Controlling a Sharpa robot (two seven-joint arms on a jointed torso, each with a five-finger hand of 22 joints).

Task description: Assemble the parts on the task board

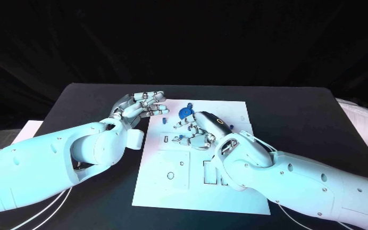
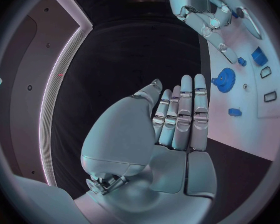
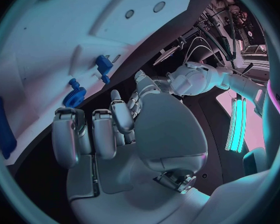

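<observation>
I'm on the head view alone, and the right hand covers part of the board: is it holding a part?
Observer: No. In the right wrist view the right hand has nothing between its fingers.
Operator: And the left hand?
Observer: The left hand is flat, fingers straight and side by side, holding nothing.
Operator: Any parts I'm missing?
Observer: A blue block lies on the task board, apart from the blue gear.

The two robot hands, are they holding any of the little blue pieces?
No. The left hand has straight fingers with nothing in them. The right hand hovers over the task board, holding nothing. The blue gear lies free.
</observation>
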